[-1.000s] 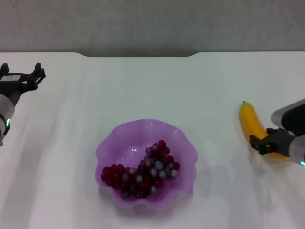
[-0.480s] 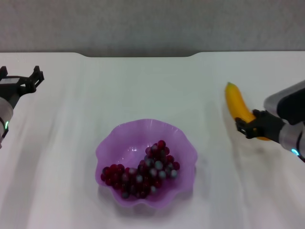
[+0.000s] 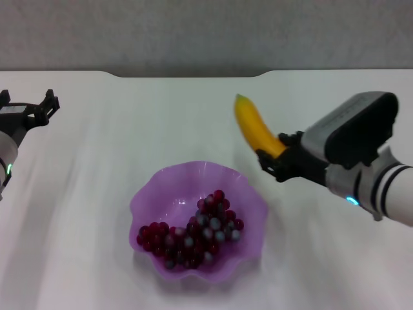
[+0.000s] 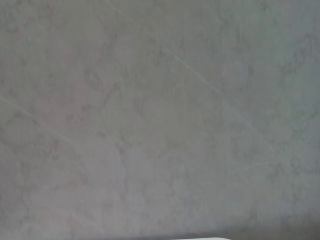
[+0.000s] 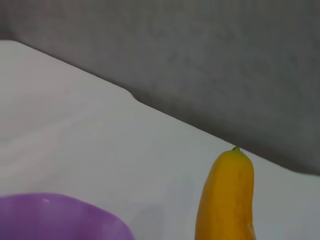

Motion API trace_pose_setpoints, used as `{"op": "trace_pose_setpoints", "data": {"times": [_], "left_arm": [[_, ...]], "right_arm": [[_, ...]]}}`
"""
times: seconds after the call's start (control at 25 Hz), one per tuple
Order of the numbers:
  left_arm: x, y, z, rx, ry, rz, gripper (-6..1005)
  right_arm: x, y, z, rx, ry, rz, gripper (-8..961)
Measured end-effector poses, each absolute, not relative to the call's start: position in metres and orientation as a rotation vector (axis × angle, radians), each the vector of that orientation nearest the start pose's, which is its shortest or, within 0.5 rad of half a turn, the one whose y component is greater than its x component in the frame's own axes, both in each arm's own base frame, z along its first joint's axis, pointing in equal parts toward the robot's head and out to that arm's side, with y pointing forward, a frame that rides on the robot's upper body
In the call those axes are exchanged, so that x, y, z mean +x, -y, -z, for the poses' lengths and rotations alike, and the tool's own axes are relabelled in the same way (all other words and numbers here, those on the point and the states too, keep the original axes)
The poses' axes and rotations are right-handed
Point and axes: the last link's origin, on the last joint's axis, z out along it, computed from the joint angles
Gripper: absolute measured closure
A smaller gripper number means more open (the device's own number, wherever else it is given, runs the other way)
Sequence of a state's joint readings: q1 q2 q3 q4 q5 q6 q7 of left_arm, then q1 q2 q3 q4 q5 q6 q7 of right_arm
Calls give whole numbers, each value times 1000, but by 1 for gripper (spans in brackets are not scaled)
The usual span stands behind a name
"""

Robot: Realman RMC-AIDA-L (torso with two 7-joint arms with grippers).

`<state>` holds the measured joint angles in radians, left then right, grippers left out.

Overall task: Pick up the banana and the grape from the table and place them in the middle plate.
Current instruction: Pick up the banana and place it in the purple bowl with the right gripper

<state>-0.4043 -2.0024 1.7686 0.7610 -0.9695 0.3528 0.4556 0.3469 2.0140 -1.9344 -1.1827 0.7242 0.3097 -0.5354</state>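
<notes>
My right gripper [image 3: 274,158] is shut on the yellow-orange banana [image 3: 255,126] and holds it in the air, just right of and above the far rim of the purple scalloped plate [image 3: 155,187]. The banana's green tip points up and away; it also shows in the right wrist view [image 5: 226,200], with the plate's rim [image 5: 55,215] to the left of it. The bunch of dark red grapes [image 3: 193,236] lies inside the plate. My left gripper [image 3: 29,110] is parked at the far left over the white table [image 3: 129,129], fingers spread and empty.
The table's far edge [image 3: 193,74] meets a grey wall. The left wrist view shows only the grey wall.
My right gripper has lifted the banana off the table at the right and carried it left toward the plate. The left arm has barely moved.
</notes>
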Motion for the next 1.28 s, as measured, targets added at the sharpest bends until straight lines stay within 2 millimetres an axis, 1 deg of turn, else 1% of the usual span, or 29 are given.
{"op": "trace_pose_setpoints", "data": {"times": [0.04,0.08,0.36,0.48,0.64,0.76,0.88,1.28], "left_arm": [[-299,-413,-27,-1530,748,414,106],[-299,-413,-28,-1530,747,414,106],[-299,-413,-29,-1527,746,416,106],[-299,-414,-30,-1523,746,417,106],[-299,-414,-31,-1520,746,418,106],[-299,-414,-31,-1519,745,421,106],[-298,-414,-32,-1518,745,422,106],[-298,-415,-32,-1512,741,426,106]], "right_arm": [[195,-368,67,-2269,-512,-164,418],[195,-368,67,-2269,-512,-164,417],[158,-351,84,-2363,-441,-258,412],[148,-344,87,-2391,-453,-296,410],[146,-333,97,-2442,-487,-300,406],[152,-327,103,-2469,-499,-267,404],[157,-326,105,-2475,-514,-243,402],[158,-327,106,-2474,-510,-240,394]]}}
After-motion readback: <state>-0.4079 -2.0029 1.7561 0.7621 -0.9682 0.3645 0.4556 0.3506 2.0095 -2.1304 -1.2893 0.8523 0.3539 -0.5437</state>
